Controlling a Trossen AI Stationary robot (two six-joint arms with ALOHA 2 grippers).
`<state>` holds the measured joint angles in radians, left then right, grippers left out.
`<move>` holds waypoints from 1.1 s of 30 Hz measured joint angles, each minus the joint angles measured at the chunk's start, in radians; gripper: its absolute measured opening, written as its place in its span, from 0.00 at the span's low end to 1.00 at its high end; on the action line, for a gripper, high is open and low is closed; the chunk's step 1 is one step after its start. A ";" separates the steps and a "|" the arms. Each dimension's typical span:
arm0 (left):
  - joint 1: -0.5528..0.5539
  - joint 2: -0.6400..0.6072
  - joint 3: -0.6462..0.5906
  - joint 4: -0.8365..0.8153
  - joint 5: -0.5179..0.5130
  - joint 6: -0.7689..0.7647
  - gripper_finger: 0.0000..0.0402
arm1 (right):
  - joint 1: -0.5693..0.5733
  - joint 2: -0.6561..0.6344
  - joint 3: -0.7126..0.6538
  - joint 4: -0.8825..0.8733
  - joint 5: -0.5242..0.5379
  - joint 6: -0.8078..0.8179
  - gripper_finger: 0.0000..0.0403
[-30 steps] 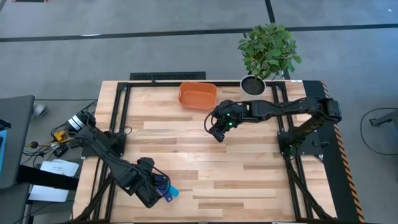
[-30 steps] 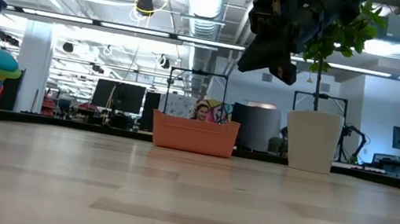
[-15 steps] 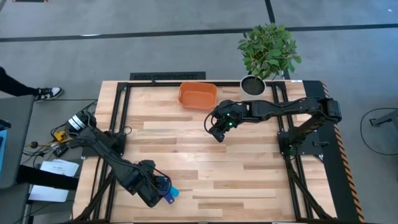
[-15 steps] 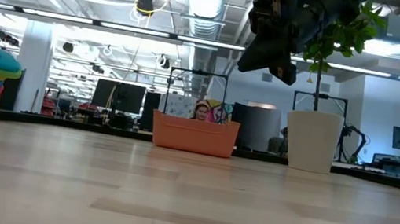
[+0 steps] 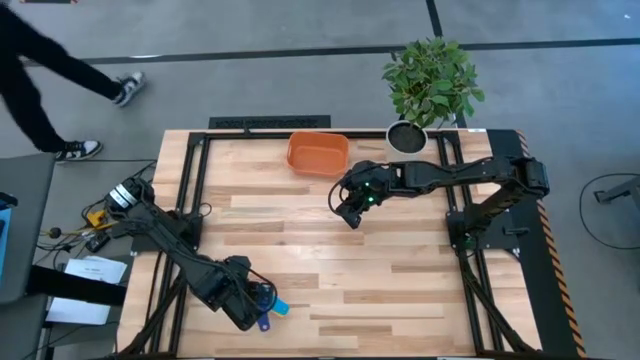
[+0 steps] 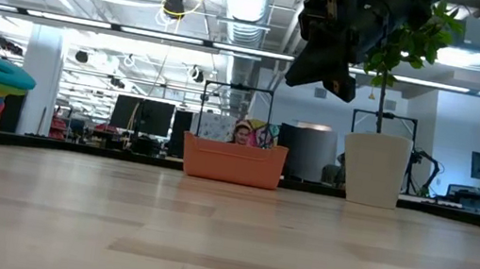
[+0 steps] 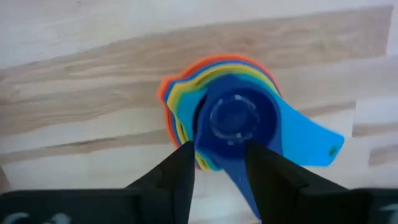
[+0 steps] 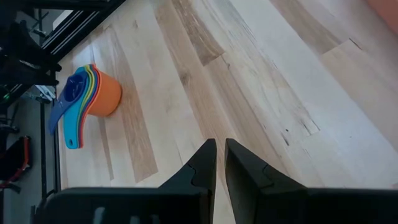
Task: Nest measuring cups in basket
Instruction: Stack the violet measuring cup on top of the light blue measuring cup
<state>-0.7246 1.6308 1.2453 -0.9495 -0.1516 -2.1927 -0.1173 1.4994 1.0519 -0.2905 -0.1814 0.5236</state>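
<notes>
Left wrist view: I see the left gripper (image 7: pixel 217 163) with jaws apart, empty, above the nested cups (image 7: pixel 231 118) near the table's front edge, well apart from the basket (image 5: pixel 318 152). Right gripper (image 8: pixel 220 160) hovers mid-table, jaws nearly together, empty. Risk: the stack could tip or separate when carried.

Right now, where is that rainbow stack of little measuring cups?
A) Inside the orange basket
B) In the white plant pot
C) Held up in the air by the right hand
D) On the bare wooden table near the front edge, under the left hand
D: the stacked measuring cups sit on the wooden table beneath the left hand, far from the orange basket at the back edge.
</notes>
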 joint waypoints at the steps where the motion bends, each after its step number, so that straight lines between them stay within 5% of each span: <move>1: -0.001 -0.007 0.000 0.002 0.005 0.008 0.32 | 0.000 0.000 0.000 0.000 0.000 0.001 0.15; 13: -0.136 -0.059 0.000 0.058 0.006 0.098 0.22 | 0.108 0.037 -0.001 0.079 -0.001 0.084 0.15; 24: -0.233 0.073 0.000 0.289 0.001 0.065 0.04 | 0.312 0.306 0.031 0.486 -0.047 0.266 0.15; 33: -0.223 0.187 0.000 0.424 -0.048 0.083 0.01 | 0.368 0.525 0.158 0.581 -0.164 0.265 0.15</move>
<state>-0.9474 1.8176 1.2453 -0.5256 -0.1992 -2.1098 0.2507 2.0243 1.2099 0.2909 -0.3451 0.7884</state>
